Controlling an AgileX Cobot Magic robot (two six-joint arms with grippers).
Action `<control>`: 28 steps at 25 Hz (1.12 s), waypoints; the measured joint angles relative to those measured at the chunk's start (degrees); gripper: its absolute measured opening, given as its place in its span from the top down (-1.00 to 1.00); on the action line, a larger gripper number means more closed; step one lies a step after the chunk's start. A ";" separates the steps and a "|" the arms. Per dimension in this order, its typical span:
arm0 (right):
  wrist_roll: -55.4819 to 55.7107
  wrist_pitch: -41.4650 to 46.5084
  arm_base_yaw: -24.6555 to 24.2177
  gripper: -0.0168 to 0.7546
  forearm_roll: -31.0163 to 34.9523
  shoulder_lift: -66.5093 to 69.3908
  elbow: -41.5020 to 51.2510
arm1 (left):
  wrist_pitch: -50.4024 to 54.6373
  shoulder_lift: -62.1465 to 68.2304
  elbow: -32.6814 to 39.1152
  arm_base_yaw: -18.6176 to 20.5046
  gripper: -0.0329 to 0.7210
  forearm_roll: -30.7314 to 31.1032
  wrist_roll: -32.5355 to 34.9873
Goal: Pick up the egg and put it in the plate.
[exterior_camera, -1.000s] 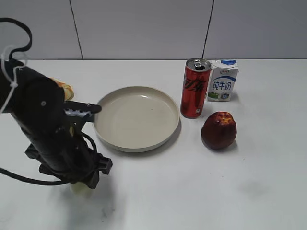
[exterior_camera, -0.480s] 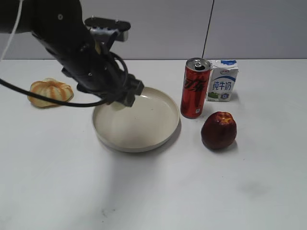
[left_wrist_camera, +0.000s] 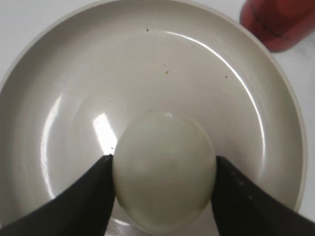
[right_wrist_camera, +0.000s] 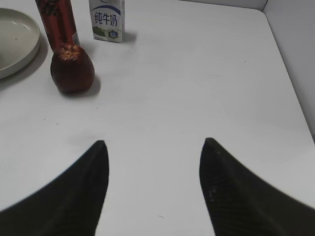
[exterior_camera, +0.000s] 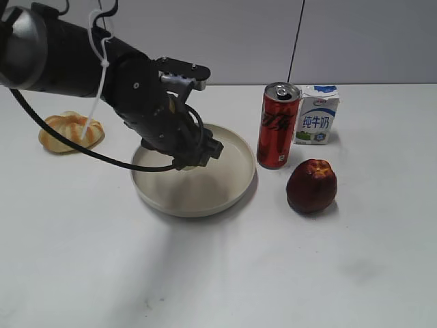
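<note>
The pale whitish egg [left_wrist_camera: 165, 169] is held between the two black fingers of my left gripper [left_wrist_camera: 164, 169], just above the inside of the wide beige plate [left_wrist_camera: 206, 64]. In the exterior view my left gripper [exterior_camera: 190, 161] hangs over the left half of the plate [exterior_camera: 218, 181], and the arm hides the egg there. My right gripper [right_wrist_camera: 152, 147] is open and empty over bare table; it is out of the exterior view. The plate's edge shows in the right wrist view [right_wrist_camera: 19, 44].
A red can [exterior_camera: 278, 126] and a white-and-blue milk carton [exterior_camera: 317, 114] stand right of the plate. A dark red apple [exterior_camera: 311, 185] lies in front of them. An orange-and-cream pumpkin-shaped thing [exterior_camera: 68, 130] lies at the far left. A grey wall runs behind the table.
My left arm has carried the egg from the table's front left up and right, then lowered over the plate. The other objects have not moved.
</note>
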 joint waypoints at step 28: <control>0.00 0.00 0.00 -0.20 0.00 0.00 0.00 | 43.22 -4.56 -17.56 25.51 -0.70 -7.55 7.11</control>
